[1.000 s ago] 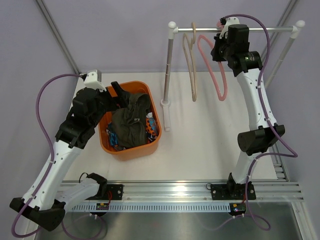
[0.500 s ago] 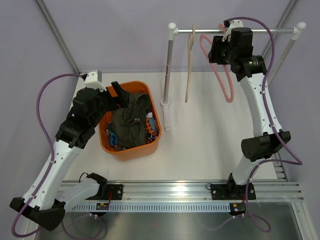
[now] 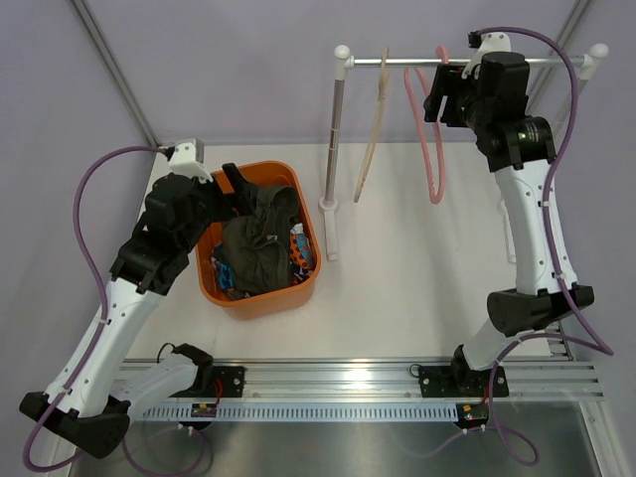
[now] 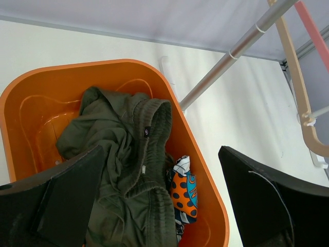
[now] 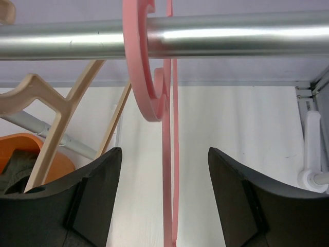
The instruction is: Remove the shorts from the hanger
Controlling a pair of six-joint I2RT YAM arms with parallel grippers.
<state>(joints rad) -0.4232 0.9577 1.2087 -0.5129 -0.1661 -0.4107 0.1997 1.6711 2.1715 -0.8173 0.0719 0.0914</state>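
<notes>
The olive green shorts (image 3: 256,243) (image 4: 128,170) lie crumpled in the orange basket (image 3: 260,303) (image 4: 203,154), off any hanger. My left gripper (image 3: 227,191) (image 4: 160,154) hovers open just above them, holding nothing. A bare pink hanger (image 3: 434,149) (image 5: 168,206) hangs by its hook from the metal rail (image 3: 397,61) (image 5: 231,33). My right gripper (image 3: 435,97) (image 5: 164,150) is up at the rail, open, one finger on each side of the pink hanger without touching it.
A bare beige hanger (image 3: 370,139) (image 5: 56,128) hangs left of the pink one. The rack's upright post (image 3: 335,149) (image 4: 221,67) stands just right of the basket. A dotted orange and blue cloth (image 3: 298,248) (image 4: 185,190) lies beside the shorts.
My right gripper has gone from shut to open, letting go of the pink hanger, and the arm has shifted right. The beige hanger has swung edge-on. The left arm has not moved.
</notes>
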